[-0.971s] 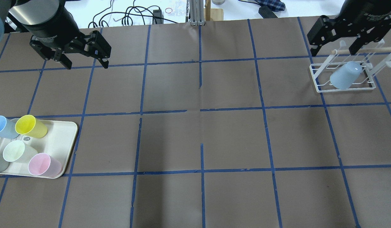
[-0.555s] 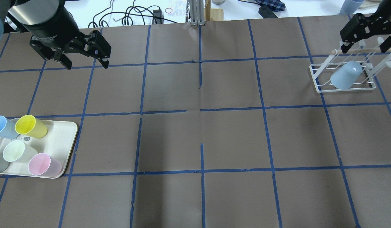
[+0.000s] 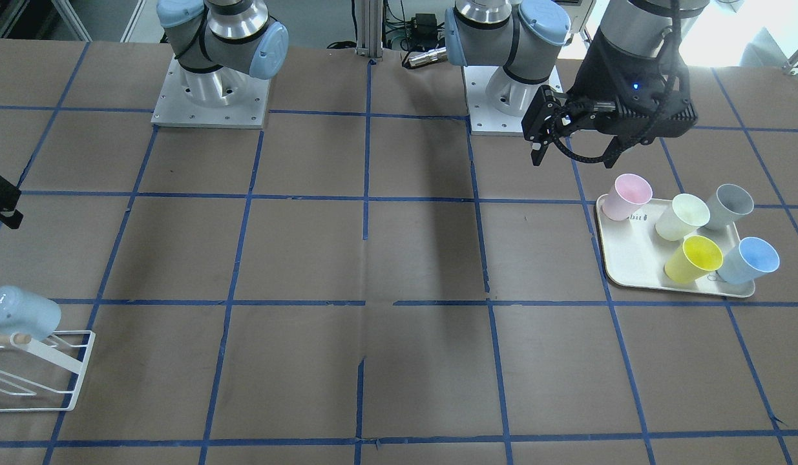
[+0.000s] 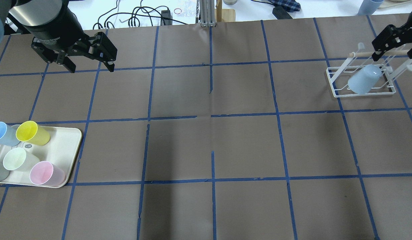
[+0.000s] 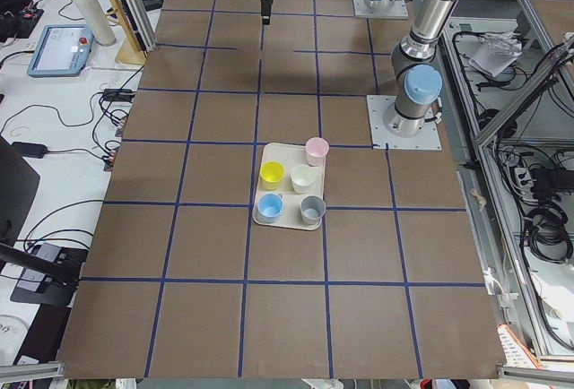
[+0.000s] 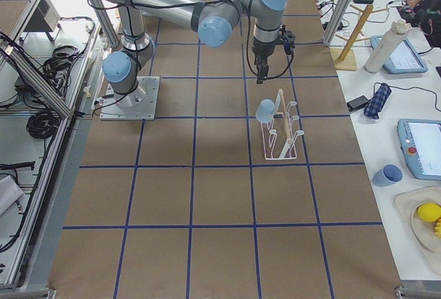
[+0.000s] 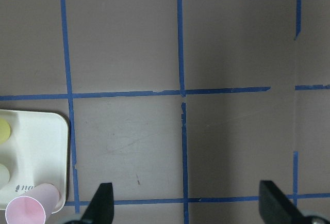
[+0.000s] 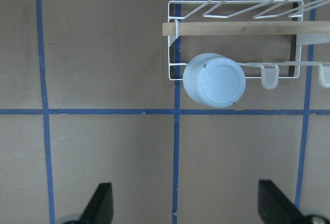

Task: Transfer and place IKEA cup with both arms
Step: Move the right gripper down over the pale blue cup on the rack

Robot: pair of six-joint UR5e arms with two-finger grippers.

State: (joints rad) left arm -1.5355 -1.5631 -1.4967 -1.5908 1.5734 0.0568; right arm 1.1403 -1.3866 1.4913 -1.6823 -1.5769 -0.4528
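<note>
The sky-blue IKEA cup [image 4: 364, 79] hangs upside down on a peg of the white wire rack [image 4: 332, 83] at the far right. It also shows in the front view [image 3: 21, 313], the right side view [image 6: 265, 111] and the right wrist view [image 8: 214, 79]. My right gripper [image 4: 394, 50] is open and empty, above and behind the rack, clear of the cup; its fingertips [image 8: 103, 203] frame the wrist view. My left gripper [image 4: 91, 68] is open and empty at the far left, hovering behind the tray [image 4: 75, 146].
The cream tray [image 3: 605, 258] holds a pink cup [image 3: 626, 196], a yellow cup [image 3: 693, 258], a pale green cup [image 3: 682, 216], a grey cup [image 3: 729, 205] and a paler grey-blue cup [image 3: 751, 260]. Cables and clutter lie past the far edge.
My right gripper has moved to the right and down, still above the rack. The cup stays on its peg. The left arm has not moved.
</note>
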